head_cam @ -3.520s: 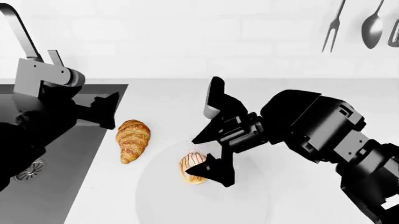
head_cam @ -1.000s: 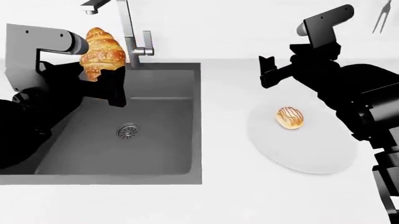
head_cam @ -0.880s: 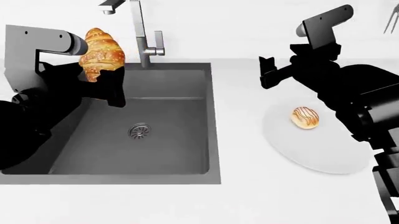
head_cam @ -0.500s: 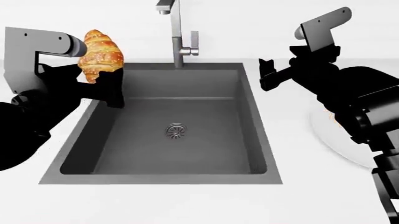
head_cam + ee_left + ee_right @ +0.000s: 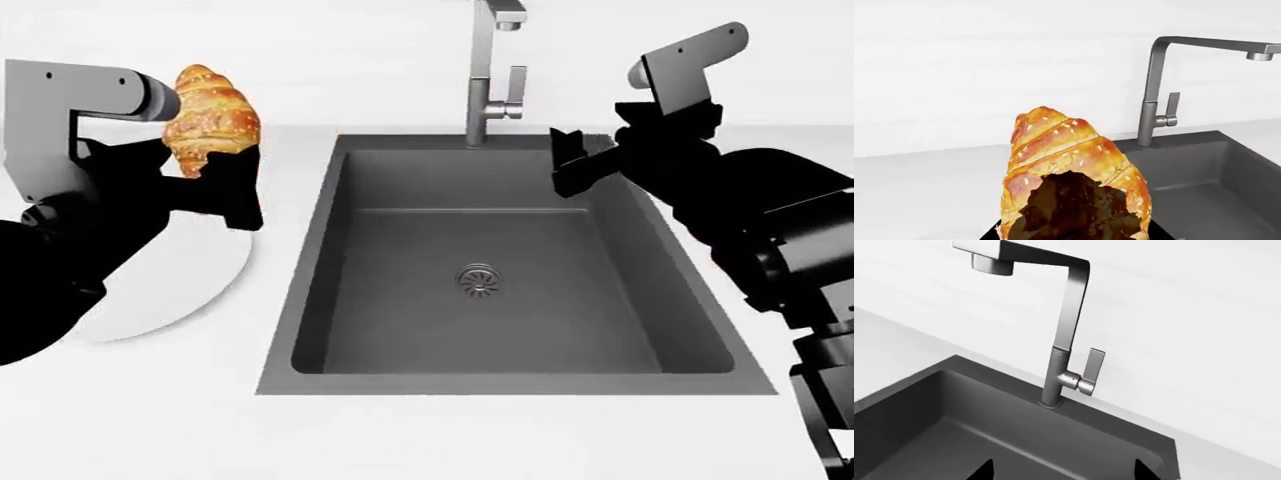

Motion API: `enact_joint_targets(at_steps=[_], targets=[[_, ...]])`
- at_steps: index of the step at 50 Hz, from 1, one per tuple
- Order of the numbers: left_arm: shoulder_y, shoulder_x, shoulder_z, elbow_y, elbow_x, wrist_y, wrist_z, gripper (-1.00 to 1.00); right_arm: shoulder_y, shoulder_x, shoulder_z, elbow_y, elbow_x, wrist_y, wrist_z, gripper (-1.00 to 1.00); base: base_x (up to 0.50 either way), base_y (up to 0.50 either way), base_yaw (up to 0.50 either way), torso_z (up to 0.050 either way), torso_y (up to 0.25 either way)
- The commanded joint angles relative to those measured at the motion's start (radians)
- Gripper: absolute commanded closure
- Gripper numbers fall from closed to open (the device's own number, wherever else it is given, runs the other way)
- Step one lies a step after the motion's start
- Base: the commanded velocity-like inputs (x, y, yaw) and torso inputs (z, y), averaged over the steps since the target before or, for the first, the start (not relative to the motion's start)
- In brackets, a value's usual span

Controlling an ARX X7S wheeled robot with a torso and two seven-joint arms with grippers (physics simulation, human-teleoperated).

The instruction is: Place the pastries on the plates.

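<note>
Left gripper (image 5: 214, 185), jaws clenched on the croissant (image 5: 210, 117), carries it high above the plate (image 5: 160, 300) left of the sink (image 5: 507, 285) for placing; right gripper (image 5: 587, 165) hangs released.

Readable text: none on anything in sight.
Labels, brands, numbers: none that I can make out.

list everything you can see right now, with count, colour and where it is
croissant: one, golden brown, held up in the left tool, left of the sink
plate: one, white, on the counter left of the sink, partly behind the left arm
sink: one, dark grey, centre of the counter
faucet: one, grey metal, behind the sink
counter: white, all around the sink
left tool: black, shut on the croissant
right tool: black, empty, above the sink's far right corner
</note>
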Motion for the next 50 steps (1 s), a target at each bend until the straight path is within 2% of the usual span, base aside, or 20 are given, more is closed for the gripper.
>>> enact_joint_targets(at_steps=[1, 19, 39, 50], targets=[[0.002, -0.001, -0.009, -0.007, -0.014, 0.012, -0.012, 1.0, -0.017, 0.001, 0.009, -0.005, 0.004, -0.014, 0.01, -1.0, 0.0, 0.5, 0.0, 0.0, 0.0], [0.026, -0.008, -0.01, -0.008, -0.005, 0.026, -0.007, 1.0, -0.008, -0.014, -0.01, 0.027, -0.03, -0.072, -0.015, -1.0, 0.0, 0.5, 0.0, 0.0, 0.0], [0.032, 0.001, -0.005, -0.017, 0.006, 0.031, -0.004, 1.0, 0.005, -0.026, -0.017, 0.055, -0.043, -0.066, -0.003, -1.0, 0.21, 0.5, 0.0, 0.0, 0.001], [0.026, 0.002, -0.003, -0.018, 0.007, 0.028, -0.002, 1.0, -0.007, -0.017, -0.002, 0.039, -0.034, -0.063, 0.019, -1.0, 0.25, 0.18, 0.0, 0.0, 0.001]])
